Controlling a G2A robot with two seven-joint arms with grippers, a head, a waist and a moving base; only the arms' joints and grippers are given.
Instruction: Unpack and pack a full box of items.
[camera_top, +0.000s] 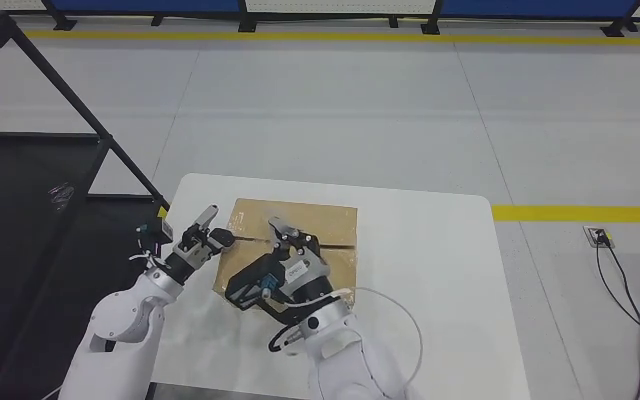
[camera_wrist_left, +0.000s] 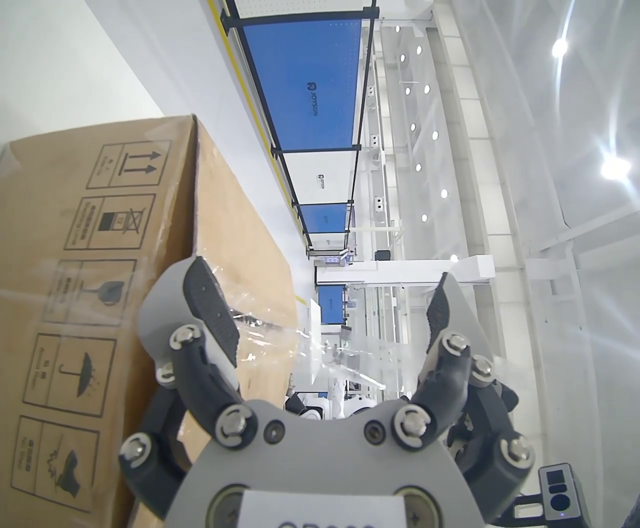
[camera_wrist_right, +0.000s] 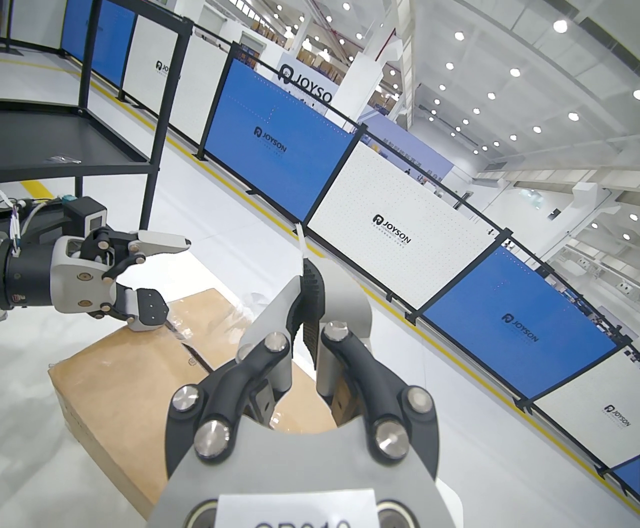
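A: Box location?

B: Brown cardboard box (camera_top: 325, 225), flaps shut and taped, sits on the white tabletop (camera_top: 440, 300), left of centre.

A: Grippers?

B: Right gripper (camera_wrist_right: 310, 280) is over the top seam, fingers closed, apparently pinching a thin clear tape strip (camera_wrist_right: 300, 245). Left gripper (camera_wrist_left: 320, 280) is at the box's left end, fingers spread wide, gripping nothing. Can't tell if one pad touches the cardboard.

A: Risks?

B: The strip may tear or slip from the pinch on a steep pull. Nothing clamps the box, so a tug could lift or drag it.
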